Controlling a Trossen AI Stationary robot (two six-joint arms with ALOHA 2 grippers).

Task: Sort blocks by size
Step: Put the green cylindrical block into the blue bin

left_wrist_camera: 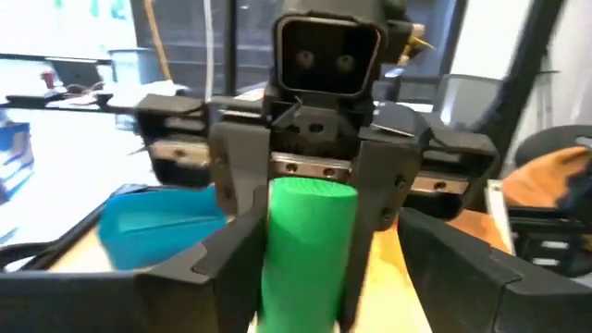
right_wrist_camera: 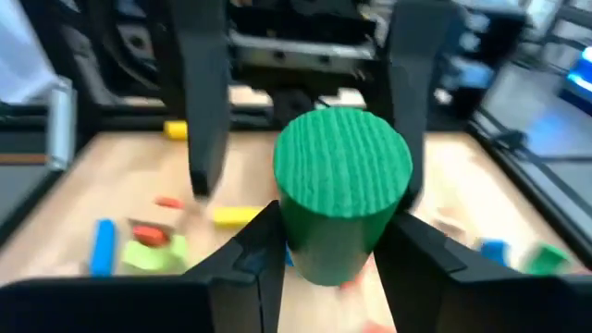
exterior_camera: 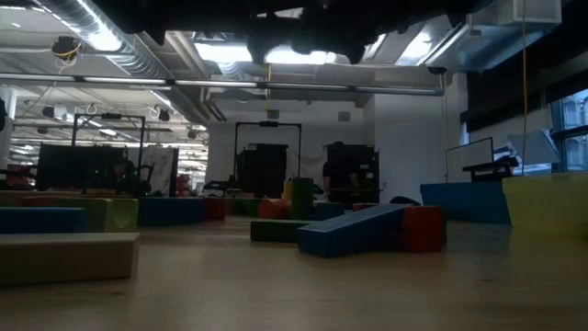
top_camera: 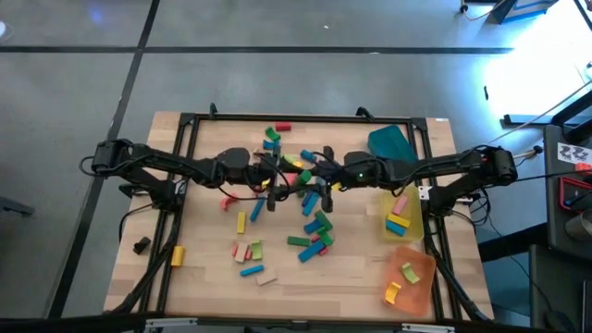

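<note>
From the left of the high view, the left arm is seen reaching toward the table's middle, where the left gripper (top_camera: 275, 173) is met nose to nose by the right gripper (top_camera: 319, 176). In the left wrist view, the left gripper's own fingers (left_wrist_camera: 194, 268) are spread wide on either side of a green cylinder (left_wrist_camera: 305, 250) and are apart from it; the cylinder is pinched between the two dark fingers of the facing right gripper (left_wrist_camera: 310, 199). In the right wrist view the same green cylinder (right_wrist_camera: 342, 194) is seen end-on, clamped between the right gripper's fingertips (right_wrist_camera: 264, 245), with the left gripper's fingers (right_wrist_camera: 203, 102) standing open beyond it.

Below and around the two grippers, loose blocks (top_camera: 314, 227) of green, blue, red, yellow and plain wood are scattered over the wooden table (top_camera: 203, 287), with a few more (top_camera: 250, 252) nearer the front edge. A small dark lump (top_camera: 141, 245) lies at the table's left side.

To the right, a teal tray (top_camera: 393, 143) is set near the far edge, a yellow tray (top_camera: 403, 213) holding several blocks is beside the right arm, and an orange tray (top_camera: 412, 277) with a few blocks is at the front right.
</note>
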